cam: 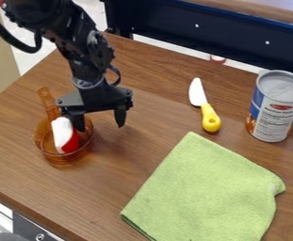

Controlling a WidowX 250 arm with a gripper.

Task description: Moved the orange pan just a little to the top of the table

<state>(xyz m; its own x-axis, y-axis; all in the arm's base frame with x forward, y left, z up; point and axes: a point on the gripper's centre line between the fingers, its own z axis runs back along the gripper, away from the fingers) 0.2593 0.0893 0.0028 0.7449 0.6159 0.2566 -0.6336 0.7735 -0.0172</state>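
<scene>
In the camera view, the black two-finger tool (99, 126) is seen above the left part of the brown wood-grain desk (16, 162), with the black arm (82, 52) entered from the top left. The fingers are spread wide apart, and nothing is gripped between them. One finger is placed over the round bowl of the translucent orange toy pan (41, 143), just beside the object lying in it; whether the two are touching cannot be told. The other finger is held out past the pan's rim, on the side toward the middle of the desk.

The pan is set upright on the left part of the desk, its handle (47, 101) pointed toward the top of the view. In its bowl a white and red object (62, 132) is held at a tilt, its white part uppermost.

Near the far edge of the desk, right of centre, a toy knife with a white blade and a yellow handle (210, 118) is laid flat. Farther right, a tall metal can with a blue, white and orange label (276, 110) is stood upright. The near right part is covered by a light green cloth (202, 193), spread flat.
</scene>
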